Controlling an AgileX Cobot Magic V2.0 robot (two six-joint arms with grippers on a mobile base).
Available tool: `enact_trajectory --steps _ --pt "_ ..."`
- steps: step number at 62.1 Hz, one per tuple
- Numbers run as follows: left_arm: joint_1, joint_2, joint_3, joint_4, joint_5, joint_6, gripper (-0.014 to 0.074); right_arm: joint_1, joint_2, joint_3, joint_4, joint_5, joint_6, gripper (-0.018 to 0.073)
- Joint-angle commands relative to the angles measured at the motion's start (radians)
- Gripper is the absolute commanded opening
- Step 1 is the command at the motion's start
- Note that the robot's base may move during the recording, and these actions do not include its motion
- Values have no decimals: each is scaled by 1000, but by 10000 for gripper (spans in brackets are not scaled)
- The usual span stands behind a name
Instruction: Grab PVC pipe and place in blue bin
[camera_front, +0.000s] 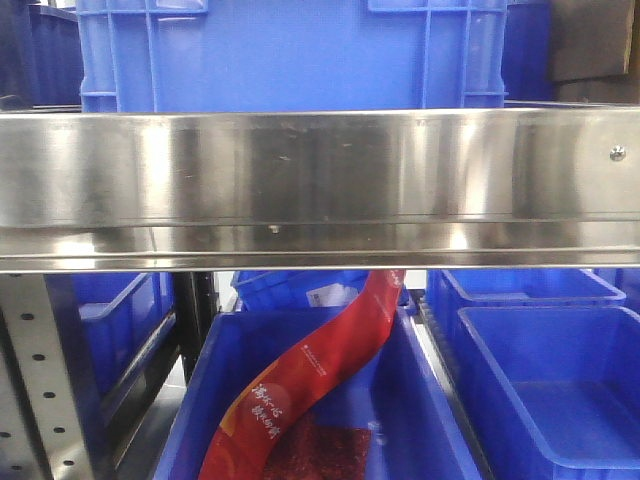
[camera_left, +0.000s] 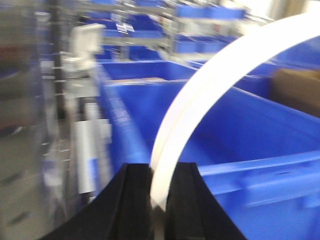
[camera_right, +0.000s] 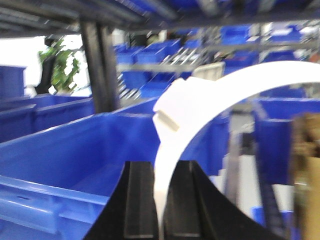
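Note:
My right gripper (camera_right: 165, 167) is shut on the PVC pipe (camera_right: 200, 100), a white curved piece with a blocky flanged end at its upper left, which arcs up and to the right out of the jaws. It hangs beside a blue bin (camera_right: 60, 150) that lies to the left. In the left wrist view my left gripper (camera_left: 159, 170) is shut on a long flat white arc strip (camera_left: 215, 80), above and in front of another blue bin (camera_left: 250, 135). The front view shows neither gripper.
A steel shelf rail (camera_front: 320, 190) crosses the front view, with a blue crate (camera_front: 290, 50) on top. Below are an open bin holding a red packet (camera_front: 310, 370) and a bin (camera_front: 560, 400) on the right. A dark rack post (camera_right: 97, 65) stands to the left of the open bin.

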Motion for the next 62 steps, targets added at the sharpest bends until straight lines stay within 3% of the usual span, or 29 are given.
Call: enact_trajectory --steps 1,8,16,30,39,46,62 --pt "-55 74 -84 11 -31 0 -111 48 86 -70 -28 -41 -8 -165" --pt "-69 198 -218 7 49 0 -111 109 194 -159 -71 -41 -8 -165" --pt "-69 341 -405 -4 176 -4 -111 127 316 -262 -82 1 -8 -165" --pt "-67 574 -692 -81 310 -4 -111 127 508 -512 -75 283 -8 -165" --pt "-67 701 -834 -82 345 -12 -111 127 611 -672 -26 454 -8 -165" --pt "-67 772 -888 -82 365 -12 -111 130 678 -760 51 504 -8 -165" --pt "-67 809 -899 -78 366 -12 -111 190 758 -814 58 506 -92 -165"
